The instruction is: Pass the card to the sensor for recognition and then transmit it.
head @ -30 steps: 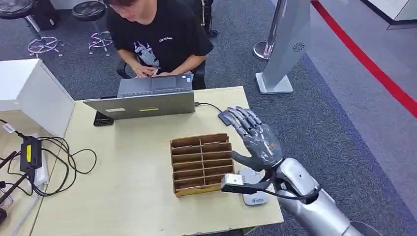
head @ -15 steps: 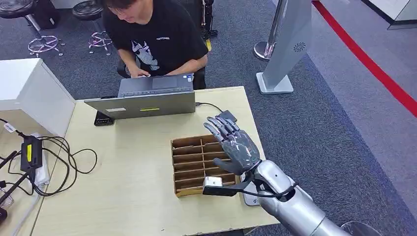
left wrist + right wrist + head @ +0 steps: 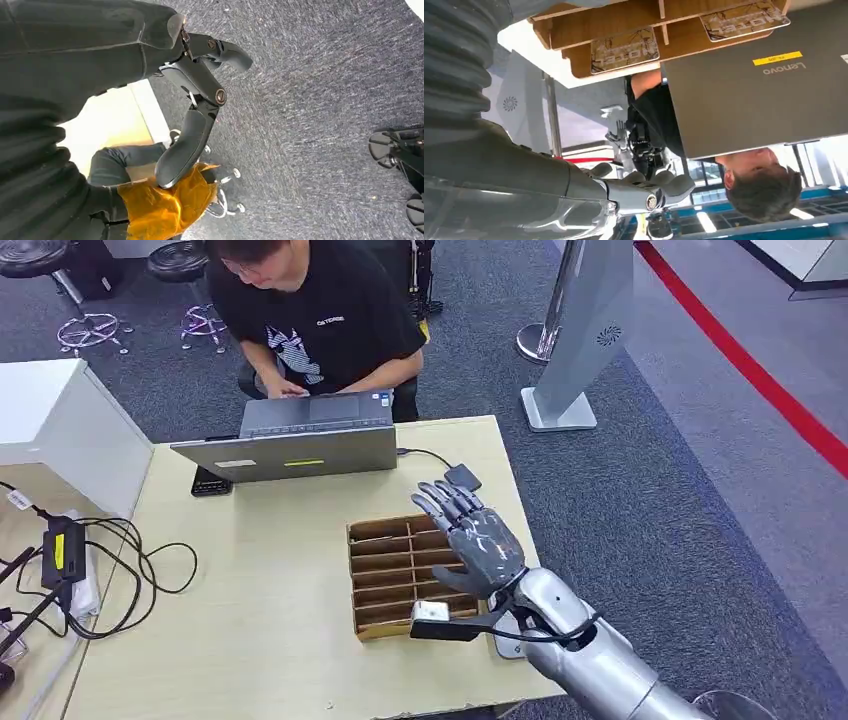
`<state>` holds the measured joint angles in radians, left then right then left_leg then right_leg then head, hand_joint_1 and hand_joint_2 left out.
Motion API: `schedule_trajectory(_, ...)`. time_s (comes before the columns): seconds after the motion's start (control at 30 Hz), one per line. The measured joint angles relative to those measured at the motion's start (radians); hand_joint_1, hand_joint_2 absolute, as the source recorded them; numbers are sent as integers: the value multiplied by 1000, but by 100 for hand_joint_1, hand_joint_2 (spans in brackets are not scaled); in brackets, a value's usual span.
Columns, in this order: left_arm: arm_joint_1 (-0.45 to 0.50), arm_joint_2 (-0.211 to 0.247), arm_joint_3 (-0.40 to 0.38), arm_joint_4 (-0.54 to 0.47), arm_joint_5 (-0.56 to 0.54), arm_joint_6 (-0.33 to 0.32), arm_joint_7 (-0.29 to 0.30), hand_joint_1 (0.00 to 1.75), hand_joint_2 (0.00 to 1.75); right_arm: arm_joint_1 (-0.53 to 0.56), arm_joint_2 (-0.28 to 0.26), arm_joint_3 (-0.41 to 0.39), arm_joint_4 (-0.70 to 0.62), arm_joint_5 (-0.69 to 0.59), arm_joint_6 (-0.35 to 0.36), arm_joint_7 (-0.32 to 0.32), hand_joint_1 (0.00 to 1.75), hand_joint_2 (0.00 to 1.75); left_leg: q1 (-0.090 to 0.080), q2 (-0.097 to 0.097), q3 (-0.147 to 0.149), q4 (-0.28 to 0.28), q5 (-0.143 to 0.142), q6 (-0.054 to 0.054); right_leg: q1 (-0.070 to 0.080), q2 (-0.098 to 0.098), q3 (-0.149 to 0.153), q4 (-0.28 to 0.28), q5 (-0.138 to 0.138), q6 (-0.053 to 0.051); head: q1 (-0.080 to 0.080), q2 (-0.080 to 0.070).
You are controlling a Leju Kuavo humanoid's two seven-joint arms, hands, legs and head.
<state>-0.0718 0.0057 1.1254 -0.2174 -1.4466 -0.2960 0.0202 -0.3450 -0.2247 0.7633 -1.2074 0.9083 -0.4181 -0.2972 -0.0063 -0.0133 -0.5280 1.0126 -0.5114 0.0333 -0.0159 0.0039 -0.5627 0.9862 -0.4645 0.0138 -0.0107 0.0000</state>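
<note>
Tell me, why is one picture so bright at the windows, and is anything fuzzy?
Right wrist view: daylight through the windows behind the person washes that strip nearly white, while the laptop lid stays sharp enough to read. Left wrist view: the left hand sits close and dark, with a glaring pale patch beside it. Head view: evenly lit, the right hand and the cardboard card rack crisp.

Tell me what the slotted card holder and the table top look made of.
Card holder: probably thin wood or stiff board, matt brown, with cut edges showing between slots. Table top: likely laminate, pale smooth wood-tone with an even, grainless surface.
</note>
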Motion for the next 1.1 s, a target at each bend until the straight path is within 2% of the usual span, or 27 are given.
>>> schedule_trajectory(0.1, 0, 0, 0, 0, -2, 0, 0, 0, 175, -7, 1, 6, 7, 10, -2, 18, 0, 175, 0, 0, 0, 0, 0, 0, 0, 0, 0, 0, 0, 0, 0, 0)
schedule_trajectory(0.2, 0, 0, 0, 0, -10, 0, 0, 0, 175, -24, 9, 9, 38, 60, -40, 92, 0, 175, 0, 0, 0, 0, 0, 0, 0, 0, 0, 0, 0, 0, 0, 0)
schedule_trajectory(0.27, -1, 0, 0, 0, -14, -1, 0, 0, 175, -44, 24, 7, 91, 66, -66, 113, 0, 175, 0, 0, 0, 0, 0, 0, 0, 0, 0, 0, 0, 0, 0, 0)
schedule_trajectory(0.57, -3, 0, -1, 0, -24, -6, 0, 0, 175, -108, 89, -19, 295, 64, -115, 109, 0, 175, 0, 2, 1, 0, 0, 0, 0, 1, 0, 0, 0, 0, 0, 0)
schedule_trajectory(0.83, -2, 0, -2, 0, -27, -6, 0, 0, 175, -132, 116, -37, 377, 70, -129, 107, 0, 175, 0, 1, 3, 0, 0, 0, 0, 1, 2, 0, 0, 0, 0, 0)
schedule_trajectory(1.1, -2, 0, -2, 0, -27, -6, 0, 0, 175, -136, 126, -48, 403, 74, -145, 98, 0, 175, 0, 2, 4, 0, 0, 0, 0, 2, 2, 0, 0, 0, 0, 0)
